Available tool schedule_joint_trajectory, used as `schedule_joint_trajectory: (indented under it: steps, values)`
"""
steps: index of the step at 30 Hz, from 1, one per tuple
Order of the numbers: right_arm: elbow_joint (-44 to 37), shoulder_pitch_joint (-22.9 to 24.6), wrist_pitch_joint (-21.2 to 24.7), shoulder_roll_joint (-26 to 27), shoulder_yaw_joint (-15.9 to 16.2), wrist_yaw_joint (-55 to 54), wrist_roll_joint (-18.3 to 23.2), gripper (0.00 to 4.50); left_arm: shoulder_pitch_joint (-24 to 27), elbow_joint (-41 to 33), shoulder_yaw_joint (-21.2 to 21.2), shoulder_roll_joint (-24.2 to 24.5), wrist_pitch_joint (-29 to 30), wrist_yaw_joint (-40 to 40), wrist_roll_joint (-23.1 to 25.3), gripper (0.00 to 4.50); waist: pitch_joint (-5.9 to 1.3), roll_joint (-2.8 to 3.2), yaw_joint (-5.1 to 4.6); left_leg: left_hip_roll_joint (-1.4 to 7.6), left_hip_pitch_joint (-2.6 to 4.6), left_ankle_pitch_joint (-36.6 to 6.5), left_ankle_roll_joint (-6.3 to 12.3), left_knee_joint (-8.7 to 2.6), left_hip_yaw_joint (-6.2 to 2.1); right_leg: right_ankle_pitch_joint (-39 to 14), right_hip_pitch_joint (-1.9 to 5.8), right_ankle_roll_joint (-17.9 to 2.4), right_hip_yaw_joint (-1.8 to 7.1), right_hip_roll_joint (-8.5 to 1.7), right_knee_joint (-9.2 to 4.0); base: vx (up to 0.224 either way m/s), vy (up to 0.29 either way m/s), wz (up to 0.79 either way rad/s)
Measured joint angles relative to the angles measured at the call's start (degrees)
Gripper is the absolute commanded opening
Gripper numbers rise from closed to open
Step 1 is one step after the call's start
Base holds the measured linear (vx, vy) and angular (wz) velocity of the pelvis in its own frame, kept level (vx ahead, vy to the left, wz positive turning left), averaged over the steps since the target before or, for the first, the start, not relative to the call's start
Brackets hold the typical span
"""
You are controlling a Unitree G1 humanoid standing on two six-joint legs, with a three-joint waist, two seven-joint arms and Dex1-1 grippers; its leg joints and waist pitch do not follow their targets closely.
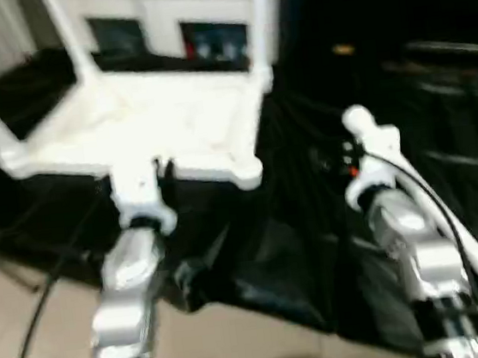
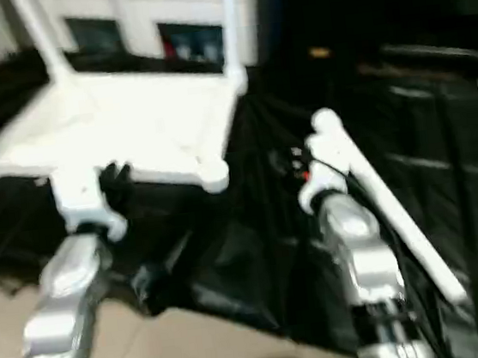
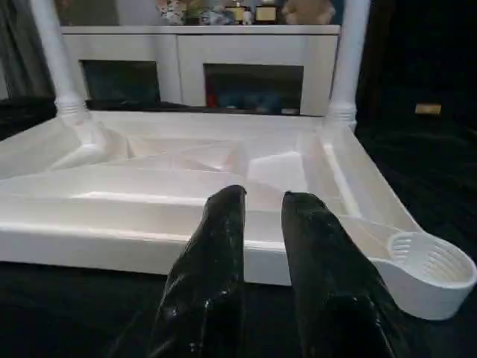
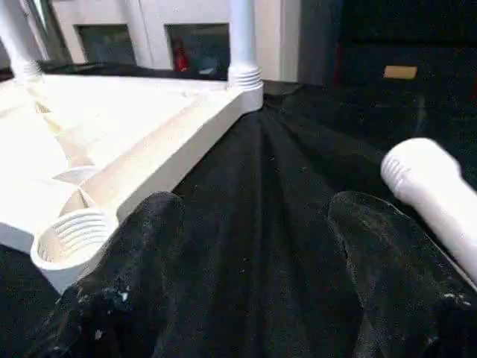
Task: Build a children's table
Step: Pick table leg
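Tabletop [image 1: 154, 119] lies upside down on black cloth [image 1: 299, 250], upper left of head view, three legs [image 3: 346, 56] standing in sockets. Left gripper [image 3: 261, 246] at its near rim, fingers narrowly apart, grasping nothing. Right gripper [image 4: 261, 246] wide open, empty; loose leg [image 2: 389, 205] just beside it.

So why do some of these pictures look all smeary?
Both eye views are smeared by motion blur, so the tabletop and loose leg have soft edges; the left wrist view is sharper, with glare on the black fingers; the right wrist view is slightly soft up close.
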Motion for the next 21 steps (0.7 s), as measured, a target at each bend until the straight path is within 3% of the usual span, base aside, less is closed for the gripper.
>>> schedule_joint_trajectory:
  steps: [2, 3, 4, 5, 6, 7, 9, 10, 11, 12, 13, 14, 15, 16, 17, 18, 19, 20, 21]
  values:
    - [0.21, -0.08, 0.01, -0.48, -0.07, 0.07, 0.02, 3.41, 0.0, -0.11, 0.02, 0.06, 0.0, -0.22, -0.1, 1.03, 0.13, -0.21, -0.31, 0.13, 0.53, -0.03, -0.04, -0.37, 1.39, -0.08, 0.4, 0.21, -0.41, -0.85, -0.11, -0.033, 0.061, 0.01]
    - [0.4, -0.03, 0.22, -0.75, -0.06, 0.14, 0.02, 3.41, 0.06, -0.17, -0.13, 0.04, 0.01, -0.44, -0.14, 1.03, 0.34, -0.23, -0.25, 0.49, 1.16, -0.04, -0.03, -0.59, 2.19, -0.36, 0.98, 0.68, -0.42, -0.97, -0.31, 0.0, 0.0, 0.0]
    - [0.47, -0.02, 0.72, -0.79, -0.07, 0.14, 0.03, 3.41, 0.36, -0.5, -0.43, 0.01, 0.02, -0.84, -0.15, 1.03, 0.48, -0.18, -0.29, 0.94, 2.03, -0.09, 0.01, -0.81, 2.89, -0.67, 1.78, 1.18, -0.5, -1.0, -0.67, 0.0, 0.0, 0.0]
    - [0.48, -0.07, 1.07, -0.65, -0.04, 0.15, 0.09, 3.41, 0.64, -0.87, -0.49, 0.06, 0.04, -1.02, -0.14, 1.03, 0.64, -0.08, -0.45, 1.24, 3.01, -0.21, 0.03, -0.99, 3.49, -0.87, 1.96, 1.4, -0.36, -0.83, -1.07, 0.0, 0.0, 0.0]
    - [0.55, -0.18, 1.27, -0.2, 0.19, 0.13, 0.21, 3.41, 1.35, -1.49, -0.44, 0.25, 0.08, -1.15, -0.13, 1.03, 0.8, -0.25, -0.13, 1.74, 4.2, -0.57, -0.24, -1.32, 4.54, -1.22, 2.32, 1.33, 0.36, -0.49, -1.18, -0.011, 0.022, -0.41]
    - [0.55, -0.34, 1.17, 0.68, 0.66, 0.15, 0.29, 3.41, 1.71, -1.81, -0.05, 0.63, 0.13, -1.13, -0.09, 1.03, 0.9, -0.23, -0.12, 1.97, 5.36, -1.1, -0.47, -1.51, 5.12, -2.13, 2.5, 1.28, 0.27, -0.82, -0.51, 0.001, 0.022, -0.74]
    - [0.7, -0.31, 0.89, 1.26, 1.09, 0.29, 0.35, 3.41, 1.56, -2.29, -0.03, 1.41, 0.15, -1.15, -0.06, 1.03, 0.96, -1.17, -0.02, 2.19, 6.94, -1.75, -0.82, -1.69, 6.73, -4.88, 1.71, 0.31, -0.96, -2.65, 2.94, 0.028, 0.004, -0.72]
    - [0.84, -0.31, 0.68, 1.1, 1.02, 0.5, 0.34, 3.41, 1.49, -2.59, -0.08, 1.4, 0.15, -1.16, -0.06, 1.03, 0.86, -2.39, -0.07, 2.0, 7.35, -2.23, -1.28, -1.73, 7.42, -5.16, 1.59, 0.34, -1.18, -4.09, 4.09, 0.036, -0.089, -0.51]
    - [0.97, -0.31, 0.36, 0.82, 0.98, 0.71, 0.33, 3.41, 1.49, -2.71, -0.23, 1.34, 0.16, -1.2, -0.05, 1.03, 0.74, -3.09, -0.13, 1.81, 7.3, -2.69, -1.63, -1.44, 7.3, -4.16, 1.72, 1.51, -1.34, -4.4, 3.99, 0.036, -0.089, -0.51]
    - [1.21, -0.32, 0.13, 0.06, 0.87, 0.92, 0.28, 3.41, 1.47, -2.7, -0.28, 0.77, 0.32, -1.19, 0.0, 1.03, 0.65, -3.19, -0.2, 1.57, 6.79, -4.25, -0.15, -0.33, 6.66, -4.06, 1.72, 1.11, -1.03, -3.59, 3.86, 0.067, -0.125, -0.21]
    - [2.32, -0.47, -0.11, -0.84, 0.43, 1.04, 0.21, 3.41, 1.42, -2.71, -1.87, 0.1, 0.53, -1.37, 0.02, 1.03, 0.6, -3.15, 0.08, 0.96, 4.88, -5.96, 2.56, 3.65, 4.61, -4.41, 1.88, 0.57, -0.66, -2.79, 3.74, 0.134, -0.114, -0.03]
    - [3.29, -0.67, -0.12, -1.59, -0.23, 1.01, 0.18, 3.41, 1.46, -2.73, -2.69, -0.08, 0.57, -1.52, 0.0, 1.03, 0.56, -3.14, 0.4, 0.2, 2.9, -6.11, 2.86, 7.05, 3.11, -4.66, 2.01, 0.36, -0.44, -2.52, 3.68, 0.134, -0.114, -0.03]
    - [3.84, -0.96, -0.15, -1.76, -0.64, 1.01, 0.18, 3.41, 1.49, -2.72, -2.61, 0.04, 0.64, -1.65, 0.0, 1.03, 0.49, -3.03, 0.65, -0.63, 1.16, -6.0, 2.92, 8.52, 2.13, -4.78, 2.27, 0.26, -0.4, -2.29, 3.34, 0.136, -0.088, -0.01]
    - [4.33, -1.19, -0.17, -1.69, -0.69, 1.09, 0.18, 3.41, 1.49, -2.74, -2.27, 0.56, 0.64, -1.78, 0.01, 1.03, 0.28, -2.48, 1.14, -1.14, -0.78, -5.57, 3.13, 7.99, 1.54, -4.84, 3.05, 0.14, -0.73, -1.62, 2.27, 0.148, -0.043, -0.04]
    - [4.37, -1.26, -0.17, -1.71, -0.63, 1.17, 0.17, 3.41, 1.47, -2.82, -1.99, 0.96, 0.64, -1.86, 0.01, 1.03, 0.1, -1.84, 1.66, -1.08, -1.94, -4.61, 3.2, 6.4, 1.52, -4.98, 3.89, -0.04, -1.22, -0.98, 1.53, 0.148, -0.043, -0.04]
    - [4.36, -1.7, -0.18, -1.73, -0.4, 1.25, 0.12, 3.41, 1.46, -2.9, -1.56, 1.21, 0.64, -1.89, 0.01, 1.03, -0.14, -0.51, 1.96, -0.36, -2.42, -3.28, 3.8, 3.19, 1.53, -5.08, 4.99, -0.11, -2.21, 0.11, 0.57, 0.184, 0.0, -0.01]
    - [4.23, -2.5, -0.18, -2.1, 0.24, 1.61, -0.08, 3.6, 1.41, -2.95, -1.21, 1.58, 0.66, -2.27, -0.4, 1.03, -0.3, 1.69, 2.14, 1.01, -2.23, 0.66, 3.51, 0.47, 1.21, -5.51, 6.38, 0.01, -3.84, 1.59, -0.24, 0.22, 0.081, -0.13]
    - [4.21, -2.94, 0.22, -2.36, 1.42, 2.36, -0.56, 3.71, 1.61, -3.15, -0.86, 2.16, 1.07, -3.16, -1.22, 1.04, -0.25, 2.02, 2.39, 1.55, -1.65, 1.76, 2.31, 1.0, 0.38, -6.09, 6.75, 0.26, -4.63, 1.42, 0.5, 0.22, 0.081, -0.13]
    - [4.06, -3.56, 1.03, -2.94, 2.83, 3.27, -1.05, 3.71, 1.65, -3.37, -0.43, 2.91, 1.91, -4.24, -1.83, 1.04, -0.32, 1.64, 2.02, 0.83, -1.68, 1.11, 2.43, 1.37, 0.27, -6.82, 5.84, 0.33, -3.73, 0.79, 2.72, 0.249, 0.082, -0.09]
